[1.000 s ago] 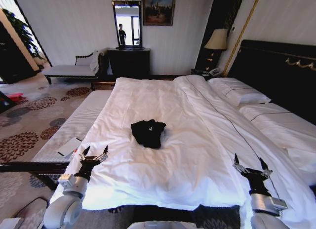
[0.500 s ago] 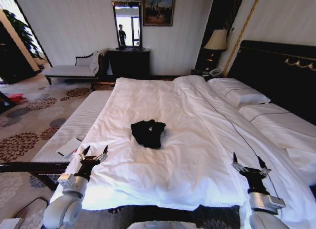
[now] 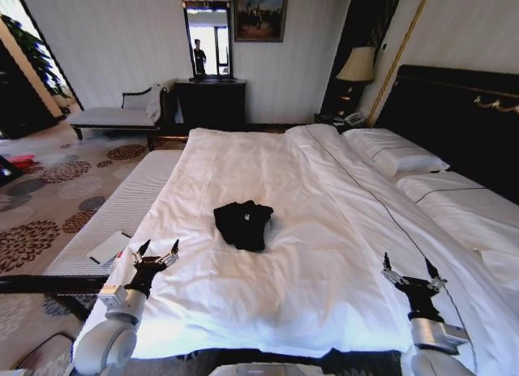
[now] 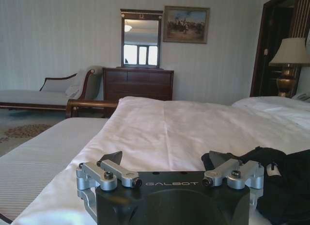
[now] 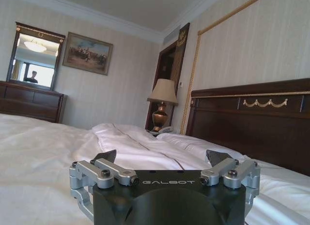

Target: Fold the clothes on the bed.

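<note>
— While both arms hang low at the foot of the bed point(image 3: 324, 230), how do the claws stand?

— The left gripper point(image 3: 156, 253) is spread wide with nothing between its fingers, poised over the near left corner of the white duvet point(image 3: 268, 287). The right gripper point(image 3: 412, 271) is spread just as wide and empty, over the near right part of the duvet.

— And the clothes?

— The black T-shirt point(image 3: 242, 224) lies bunched in a small heap near the middle of the bed, well apart from both grippers, a little nearer the left one. From the left wrist view it shows as a dark lump point(image 4: 281, 181) just past the left gripper point(image 4: 168, 167).

— Anything between the claws and the shirt?

— Only smooth, lightly creased duvet.

— What else is around?

— White pillows point(image 3: 397, 159) against the dark headboard point(image 3: 454, 117) on the right, a lamp point(image 3: 355, 66) beside it, a dark dresser point(image 3: 212, 100) with a mirror point(image 3: 208, 37) on the far wall, a chaise bench point(image 3: 117, 115) to the left, and a pale bench point(image 3: 113, 214) along the bed's left side with a flat white card-like thing point(image 3: 109, 248) on it.
</note>
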You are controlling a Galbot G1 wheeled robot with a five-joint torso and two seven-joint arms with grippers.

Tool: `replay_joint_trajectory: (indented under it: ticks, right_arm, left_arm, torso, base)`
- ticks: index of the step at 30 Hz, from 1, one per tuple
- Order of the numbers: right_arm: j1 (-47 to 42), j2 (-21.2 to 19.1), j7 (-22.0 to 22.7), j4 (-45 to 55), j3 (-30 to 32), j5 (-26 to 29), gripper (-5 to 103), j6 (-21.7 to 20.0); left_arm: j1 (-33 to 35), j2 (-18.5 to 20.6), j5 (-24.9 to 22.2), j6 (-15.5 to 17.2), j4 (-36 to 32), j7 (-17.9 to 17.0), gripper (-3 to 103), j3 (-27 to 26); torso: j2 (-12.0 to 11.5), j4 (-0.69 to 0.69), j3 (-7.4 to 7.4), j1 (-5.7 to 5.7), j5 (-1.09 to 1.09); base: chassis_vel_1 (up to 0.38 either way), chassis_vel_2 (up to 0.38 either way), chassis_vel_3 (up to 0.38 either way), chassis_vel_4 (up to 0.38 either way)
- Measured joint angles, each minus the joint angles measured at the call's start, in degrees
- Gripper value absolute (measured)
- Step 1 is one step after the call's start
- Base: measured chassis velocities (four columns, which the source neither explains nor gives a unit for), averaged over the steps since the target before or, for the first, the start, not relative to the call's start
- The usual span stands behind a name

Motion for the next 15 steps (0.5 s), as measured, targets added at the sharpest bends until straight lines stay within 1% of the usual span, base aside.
replay_joint_trajectory:
  ticks: [2,4,5,6,7,8,9,11,13,14,15]
  right_arm:
    - [0.22,-1.10,1.93,1.89,-0.66,1.09,100,-2.25]
    - [0.84,-3.12,4.20,4.15,-1.44,2.57,100,-5.29]
    - [0.84,-3.12,4.20,4.15,-1.44,2.57,100,-5.29]
    - [1.66,-4.75,5.11,5.24,-2.15,3.49,100,-6.96]
    - [2.51,-6.53,5.81,5.91,-2.96,4.39,100,-8.29]
    - [3.72,-9.22,6.68,6.68,-4.11,5.78,100,-10.21]
    - [3.72,-9.22,6.68,6.68,-4.11,5.78,100,-10.21]
    - [5.76,-14.32,8.23,8.07,-6.24,9.77,100,-14.79]
    - [8.08,-19.14,9.30,9.42,-7.77,15.00,100,-20.07]
    - [8.08,-19.14,9.30,9.42,-7.77,15.00,100,-20.07]
    - [9.62,-21.27,9.87,9.95,-8.47,18.46,100,-22.62]
  left_arm:
    - [-1.11,1.18,-1.00,0.73,0.35,-0.01,100,-0.13]
    - [-2.55,2.60,-2.54,1.65,0.63,-0.04,100,-0.34]
    - [-2.55,2.60,-2.54,1.65,0.63,-0.04,100,-0.34]
    - [-3.28,3.36,-3.70,2.16,0.81,-0.07,100,-0.62]
    - [-3.78,3.89,-4.72,2.58,0.96,-0.15,100,-0.91]
    - [-4.29,4.49,-5.72,3.01,1.13,-0.29,100,-1.22]
    - [-4.29,4.49,-5.72,3.01,1.13,-0.29,100,-1.22]
    - [-4.85,5.03,-6.19,3.30,1.60,-0.43,100,-1.46]
    - [-4.81,4.75,-5.99,3.37,1.82,-0.49,100,-1.21]
    - [-4.81,4.75,-5.99,3.37,1.82,-0.49,100,-1.21]
    - [-4.50,4.32,-5.49,3.37,1.86,-0.45,100,-0.84]
  torso:
    - [0.00,0.00,-0.01,-0.02,0.00]
    - [0.01,-0.02,-0.01,-0.05,-0.01]
    - [0.01,-0.02,-0.01,-0.05,-0.01]
    - [0.02,-0.05,-0.02,-0.05,-0.01]
    - [0.02,-0.03,-0.02,-0.05,-0.01]
    - [0.01,-0.01,-0.01,-0.04,0.00]
    - [0.01,-0.01,-0.01,-0.04,0.00]
    - [0.01,0.02,0.00,-0.02,0.00]
    - [0.00,0.01,0.00,-0.01,0.00]
    - [0.00,0.01,0.00,-0.01,0.00]
    - [0.01,-0.01,0.00,-0.02,0.00]
  base:
    - [0.000,0.000,0.000,0.000]
    - [0.000,0.000,0.000,0.000]
    - [0.000,0.000,0.000,0.000]
    - [0.000,0.000,0.000,0.000]
    - [0.000,0.000,0.000,0.000]
    - [0.000,0.000,0.000,0.000]
    - [0.000,0.000,0.000,0.000]
    - [0.000,0.000,0.000,0.000]
    - [0.000,0.000,0.000,0.000]
    - [0.000,0.000,0.000,0.000]
    - [0.000,0.000,0.000,0.000]
